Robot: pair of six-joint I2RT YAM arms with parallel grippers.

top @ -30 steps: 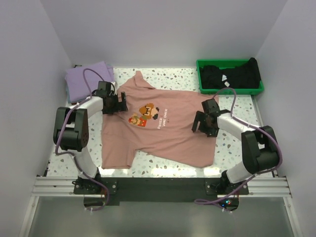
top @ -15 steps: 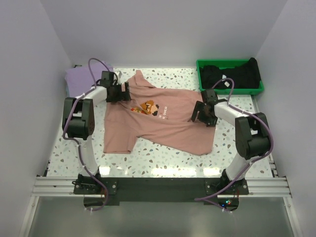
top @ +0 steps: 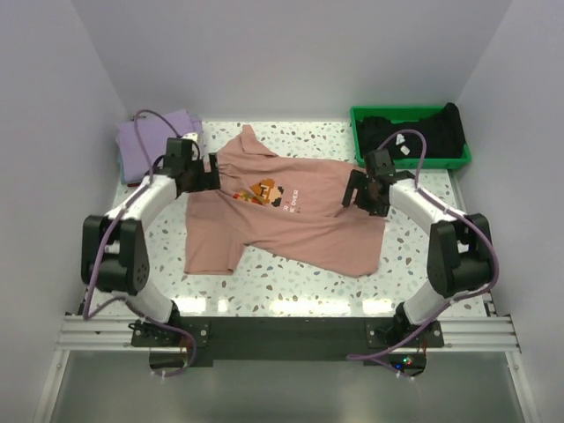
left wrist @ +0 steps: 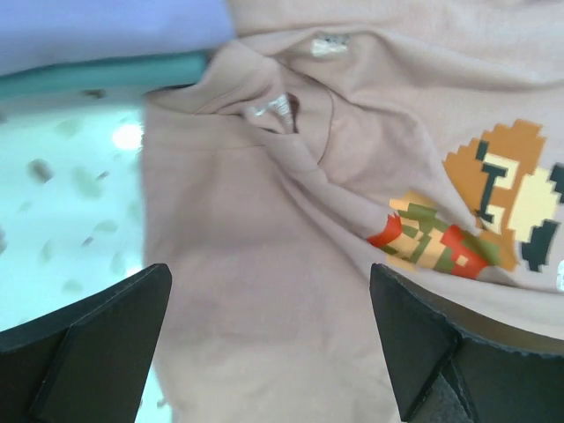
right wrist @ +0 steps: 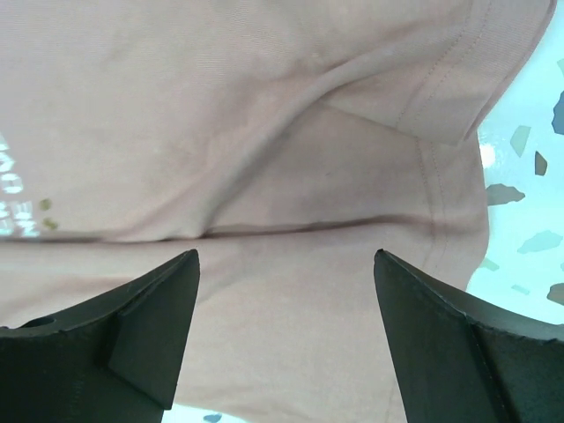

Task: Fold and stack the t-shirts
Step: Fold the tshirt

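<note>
Top external: left arm, right arm outstretched over salmon-pink t-shirt, jaws parted.

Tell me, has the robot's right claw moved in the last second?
Yes. The right gripper has moved toward the green tray, and it is above the salmon-pink t-shirt.

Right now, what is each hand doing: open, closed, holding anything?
Left hand: open, holding nothing, over the salmon-pink t-shirt.
Right hand: open, holding nothing, over the same shirt.
</note>
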